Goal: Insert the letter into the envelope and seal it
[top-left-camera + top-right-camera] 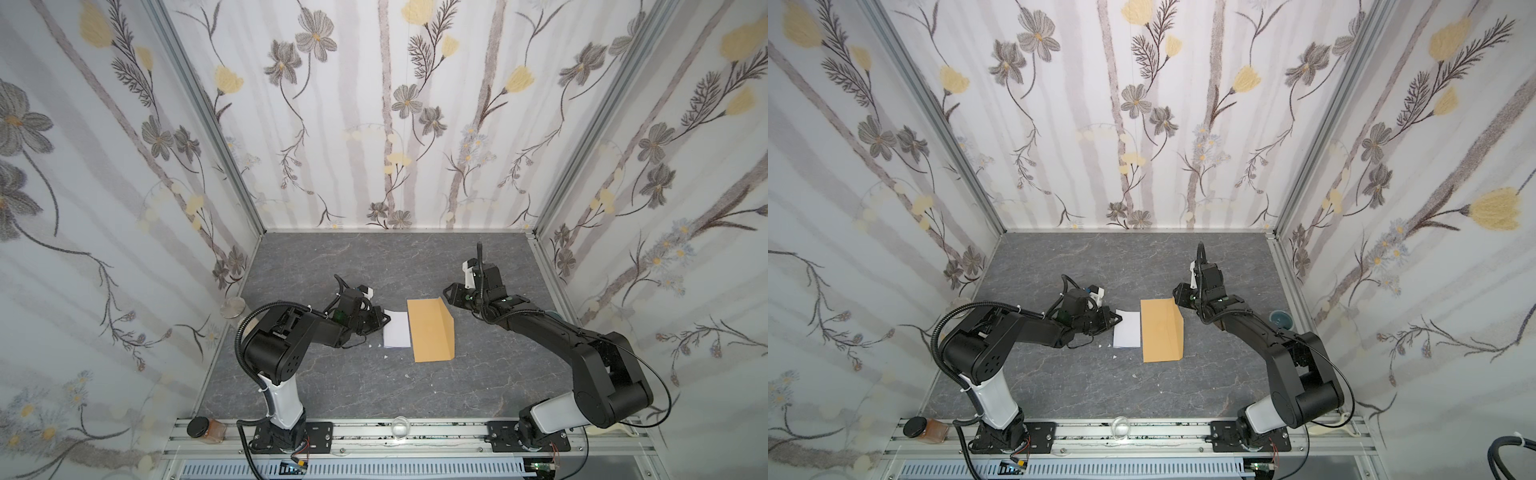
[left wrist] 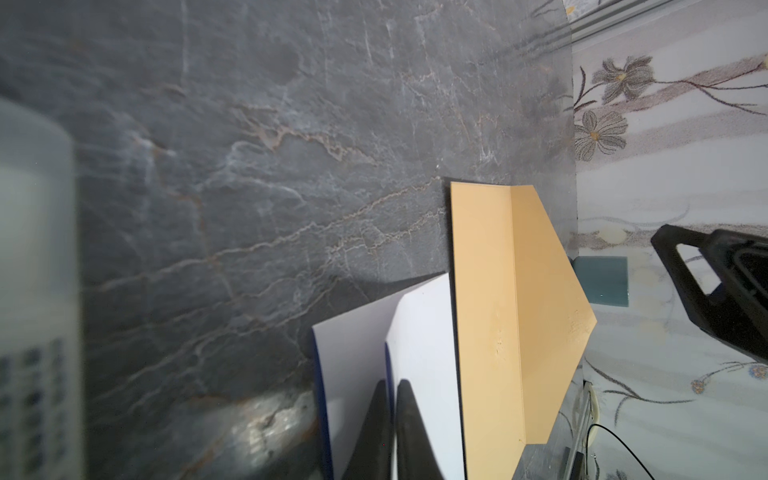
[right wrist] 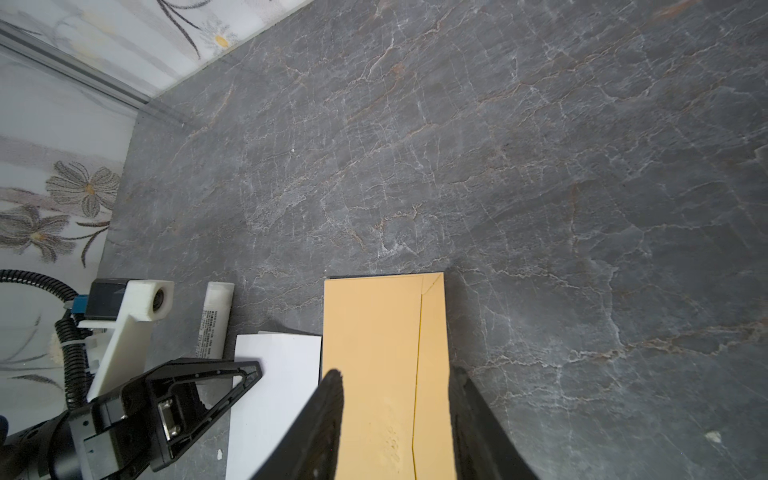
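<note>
1. My left claw (image 2: 391, 399) is pressed together on the left edge of the letter (image 2: 424, 353). You can see the white sheet caught right between the two fingers (image 2: 409, 432).
2. The letter (image 1: 397, 330) sits mid-table, just left of the envelope (image 1: 428, 328). It's white side up, with a thin strip of dark blue showing along the edges in my left wrist view.
3. The letter's right edge runs right along the envelope's left edge. I can't tell if it's tucked under or only touching.
4. The envelope (image 3: 374, 332) lies flat on the grey marble table (image 1: 353, 386), long side running near to far. Its flap (image 2: 548, 311) is open and points right, toward my other arm.
5. My right claw (image 3: 394, 372) is partly open and holds nothing. It hangs over the far right part of the envelope, one finger on each side in the wrist view. In both top views it's at the far right corner (image 1: 446, 291) (image 1: 1177, 293).
6. A white glue stick (image 3: 216, 316) lies on the table just left of the letter, beside my left claw (image 3: 253, 368).
</note>
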Motion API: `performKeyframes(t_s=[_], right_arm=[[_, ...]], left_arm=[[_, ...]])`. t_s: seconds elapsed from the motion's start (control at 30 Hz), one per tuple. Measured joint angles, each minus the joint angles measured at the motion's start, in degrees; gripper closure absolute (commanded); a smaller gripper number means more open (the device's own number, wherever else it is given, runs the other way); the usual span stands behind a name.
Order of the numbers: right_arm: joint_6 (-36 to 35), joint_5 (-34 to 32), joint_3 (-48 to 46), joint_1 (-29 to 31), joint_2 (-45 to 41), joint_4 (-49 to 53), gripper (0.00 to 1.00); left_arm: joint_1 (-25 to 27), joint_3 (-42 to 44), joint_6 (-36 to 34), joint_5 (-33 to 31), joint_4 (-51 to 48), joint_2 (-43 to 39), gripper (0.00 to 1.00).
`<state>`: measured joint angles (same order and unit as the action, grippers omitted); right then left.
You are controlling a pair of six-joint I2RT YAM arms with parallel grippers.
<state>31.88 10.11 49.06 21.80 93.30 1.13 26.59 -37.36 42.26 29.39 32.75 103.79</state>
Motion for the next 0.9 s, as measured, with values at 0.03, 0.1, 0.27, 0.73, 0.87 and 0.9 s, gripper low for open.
performKeyframes(t_s=[0.03, 0.1, 0.27, 0.73, 0.87, 0.9], right_arm=[[0.00, 0.00, 0.00, 0.00, -0.57, 0.39, 0.57], [0.00, 0.00, 0.02, 0.02, -1.40, 0.90, 0.57], [0.02, 0.04, 0.02, 0.98, -5.16, 1.86, 0.56], [3.50, 6.45, -7.21, 9.29, -8.72, -8.41, 0.44], [5.14, 8.39, -8.26, 11.54, -7.85, -12.79, 0.43], [5.14, 8.94, -8.26, 12.11, -7.67, -13.94, 0.43]], left_arm=[[0.00, 0.00, 0.04, 0.00, -0.02, -0.11, 1.00], [0.00, 0.00, 0.15, 0.02, -0.04, -0.57, 1.00], [-0.02, 0.04, 0.24, 0.22, -0.02, -3.30, 1.00], [-0.07, 0.07, 3.37, 3.89, -0.02, -17.38, 1.00], [-0.04, -0.59, 5.42, 4.87, 0.02, -20.61, 1.00], [-0.04, -0.81, 5.95, 5.05, 0.02, -21.07, 1.00]])
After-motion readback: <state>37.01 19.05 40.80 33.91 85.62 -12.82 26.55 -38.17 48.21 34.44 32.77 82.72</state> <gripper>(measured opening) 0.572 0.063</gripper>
